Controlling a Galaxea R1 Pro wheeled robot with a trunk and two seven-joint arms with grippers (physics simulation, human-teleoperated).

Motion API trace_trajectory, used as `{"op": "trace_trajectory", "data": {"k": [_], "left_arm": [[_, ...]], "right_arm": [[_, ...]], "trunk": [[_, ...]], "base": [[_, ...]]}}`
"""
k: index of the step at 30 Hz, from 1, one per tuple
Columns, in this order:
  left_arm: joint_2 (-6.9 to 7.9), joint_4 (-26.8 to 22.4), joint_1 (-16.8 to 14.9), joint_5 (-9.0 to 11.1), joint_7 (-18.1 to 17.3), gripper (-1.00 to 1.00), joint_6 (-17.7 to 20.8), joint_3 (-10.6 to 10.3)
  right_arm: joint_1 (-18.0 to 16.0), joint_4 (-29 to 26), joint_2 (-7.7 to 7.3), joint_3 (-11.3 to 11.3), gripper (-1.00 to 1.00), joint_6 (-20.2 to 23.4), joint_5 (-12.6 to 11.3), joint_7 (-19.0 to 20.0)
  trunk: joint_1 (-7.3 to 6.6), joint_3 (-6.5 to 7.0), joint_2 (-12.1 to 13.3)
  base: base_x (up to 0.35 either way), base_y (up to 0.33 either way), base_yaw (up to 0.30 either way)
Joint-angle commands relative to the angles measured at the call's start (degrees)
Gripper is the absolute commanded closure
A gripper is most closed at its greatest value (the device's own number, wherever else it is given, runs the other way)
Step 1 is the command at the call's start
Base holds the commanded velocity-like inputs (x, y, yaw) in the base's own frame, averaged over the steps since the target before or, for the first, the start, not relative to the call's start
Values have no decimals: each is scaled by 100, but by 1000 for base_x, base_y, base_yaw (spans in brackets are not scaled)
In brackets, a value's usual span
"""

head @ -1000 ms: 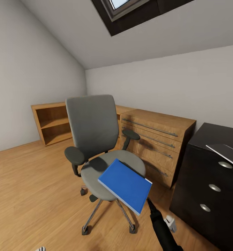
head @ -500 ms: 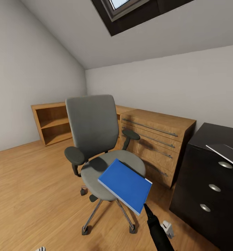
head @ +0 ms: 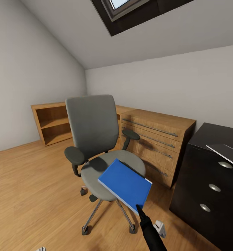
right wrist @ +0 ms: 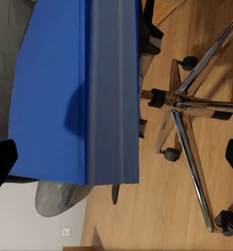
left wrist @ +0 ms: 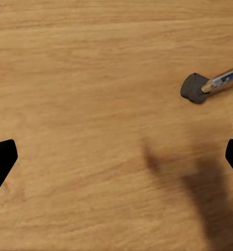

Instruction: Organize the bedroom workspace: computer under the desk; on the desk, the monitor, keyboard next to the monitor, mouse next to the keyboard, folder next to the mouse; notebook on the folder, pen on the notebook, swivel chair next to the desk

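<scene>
The swivel chair (head: pixel 92 129) stands mid-room on the wooden floor, its grey seat facing me. The blue folder (head: pixel 125 184) lies on the seat and overhangs its front right edge. My right gripper (head: pixel 140 212) reaches up from below, its black tip at the folder's near corner. In the right wrist view the folder (right wrist: pixel 74 89) looms close ahead of the open right gripper (right wrist: pixel 116 162), nothing gripped. The black desk (head: pixel 207 181) stands at the right, with a thin grey sheet on its top. My left gripper (left wrist: pixel 116 162) hangs open over bare floor.
A light wooden dresser (head: pixel 155 139) stands against the wall between chair and desk. An open wooden shelf (head: pixel 52 123) sits in the far left corner. The chair's chrome legs (right wrist: pixel 195 112) spread over the floor, and one castor (left wrist: pixel 195 88) lies near the left gripper.
My right arm has slid left, bringing its tip from beside the folder to the folder's near corner. The chair and folder have not moved.
</scene>
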Motion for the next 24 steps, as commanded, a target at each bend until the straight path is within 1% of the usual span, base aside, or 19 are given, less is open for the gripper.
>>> {"op": "trace_trajectory", "data": {"k": [1,6,10,18,24], "left_arm": [[2,-10,2,61,34,-100,30,-5],[1,21,2,62,36,-100,30,-5],[1,100,2,57,35,-100,30,-17],[1,152,2,55,36,-100,21,-119],[6,311,2,48,43,-100,13,-209]], "right_arm": [[1,-6,0,18,-100,7,-60,19],[1,-25,0,94,-100,5,-52,21],[1,-28,0,104,-100,5,-51,22],[1,-31,-1,108,-100,5,-43,22],[1,-30,-6,108,-100,5,-43,22]], "trunk": [[0,-4,-2],[0,-4,-2],[0,-4,-2],[0,-4,-2],[0,-4,-2]], "base": [[0,0,0],[0,0,0],[0,0,0],[53,0,0],[6,0,0]]}}
